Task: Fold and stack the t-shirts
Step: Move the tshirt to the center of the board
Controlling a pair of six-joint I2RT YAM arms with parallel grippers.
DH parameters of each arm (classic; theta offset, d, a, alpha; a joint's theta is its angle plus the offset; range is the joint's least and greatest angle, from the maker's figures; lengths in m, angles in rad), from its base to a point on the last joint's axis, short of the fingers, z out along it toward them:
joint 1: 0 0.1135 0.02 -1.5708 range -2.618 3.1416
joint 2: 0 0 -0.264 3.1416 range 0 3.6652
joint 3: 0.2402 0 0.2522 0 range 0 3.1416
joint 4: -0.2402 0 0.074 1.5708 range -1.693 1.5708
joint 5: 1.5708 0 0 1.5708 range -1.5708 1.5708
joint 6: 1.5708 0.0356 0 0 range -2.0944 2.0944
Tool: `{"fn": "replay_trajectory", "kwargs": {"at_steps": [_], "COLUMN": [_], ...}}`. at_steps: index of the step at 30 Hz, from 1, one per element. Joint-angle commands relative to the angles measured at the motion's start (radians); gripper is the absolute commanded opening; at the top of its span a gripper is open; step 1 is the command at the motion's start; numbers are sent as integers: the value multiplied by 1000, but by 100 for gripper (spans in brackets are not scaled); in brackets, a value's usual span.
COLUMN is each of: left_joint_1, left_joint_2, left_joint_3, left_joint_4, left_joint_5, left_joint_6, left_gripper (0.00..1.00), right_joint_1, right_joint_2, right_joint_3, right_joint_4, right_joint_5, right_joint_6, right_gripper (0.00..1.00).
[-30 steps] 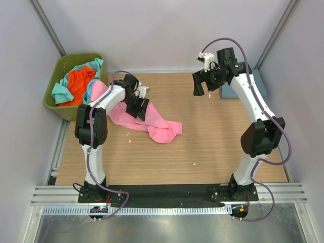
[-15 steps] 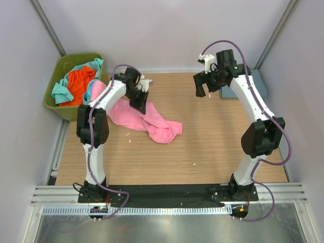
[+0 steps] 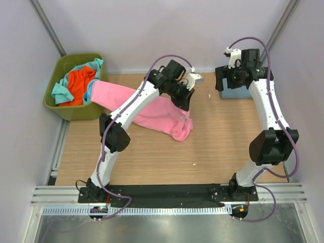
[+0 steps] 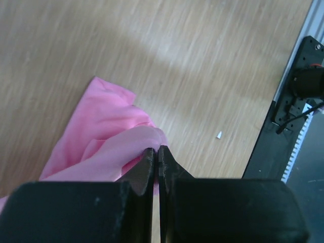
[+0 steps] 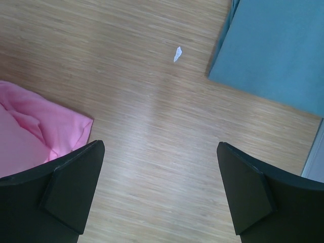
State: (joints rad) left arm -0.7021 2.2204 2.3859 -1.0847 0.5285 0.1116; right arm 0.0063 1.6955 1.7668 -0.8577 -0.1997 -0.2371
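**A:** Where's the soft pink cloth t-shirt (image 3: 152,109), and which way does it run?

**B:** We have it strung out and crumpled on the light wooden table (image 3: 223,142). The long axis is diagonal. The far-left end is draped against the rim of the olive-green plastic bin (image 3: 76,112), and the near-right end is bunched in a lump around mid-table. We can't tell whether the far end drops inside the bin.

**A:** Left gripper?

**B:** The left gripper (image 4: 156,150) sits above the right half of the shirt, jaws pressed together on a fold of pink cloth. In the left wrist view the fold bulges out right at the fingertips (image 4: 147,162). The rest of the shirt lies on the wood below, off to the left.

**A:** Right one?

**B:** The right gripper (image 5: 159,148) has its jaws spread wide and grips nothing. It hovers near the far-right corner. We see bare wood between its fingers. The folded dusty blue-grey cloth t-shirt (image 3: 238,93) lies flat just beyond it, and a corner of the pink shirt shows at the left of that view. A small white scrap (image 5: 177,53) lies on the wood beside the blue-grey edge.

**A:** Bin contents?

**B:** The bin is at the table's far-left corner. A crumpled orange cloth t-shirt (image 3: 78,83) fills the middle. A teal cloth t-shirt (image 3: 59,92) is tangled round it, showing at the near-left and at the far-right rim.
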Motion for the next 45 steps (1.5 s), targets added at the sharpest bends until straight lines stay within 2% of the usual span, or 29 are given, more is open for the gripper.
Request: {"fn": "replay_trajectory", "kwargs": {"at_steps": [1,15,24,28,32,35,38,40,45], "left_joint_1": [-16,-134,-177,-224,-306,-347,-332,-260,-5], "left_joint_2": [9,-5,-27,-60,-128,-143,-163,-214,-303], "left_joint_3": [25,222,370,395,313,292,257,172,64], "left_joint_4": [-21,100,190,241,298,318,327,356,318], "left_joint_5": [36,39,41,-19,-114,-168,-278,-318,-274], "left_joint_6": [-16,-36,17,115,300,313,248,182,85], "left_gripper": [0,0,0,0,0,0,0,0,0], "right_joint_1": [6,-58,-81,-86,-89,-91,-92,-94,-97], "right_joint_2": [-83,-85,-122,-129,-140,-151,-168,-178,-206], "right_joint_3": [-35,-58,-101,-109,-112,-121,-132,-147,-171], "right_joint_4": [31,49,52,49,46,46,46,48,48], "right_joint_5": [2,52,57,56,49,45,43,40,16], "right_joint_6": [9,18,15,15,18,19,18,18,21], "right_gripper": [100,100,100,100,100,100,100,100,100]}}
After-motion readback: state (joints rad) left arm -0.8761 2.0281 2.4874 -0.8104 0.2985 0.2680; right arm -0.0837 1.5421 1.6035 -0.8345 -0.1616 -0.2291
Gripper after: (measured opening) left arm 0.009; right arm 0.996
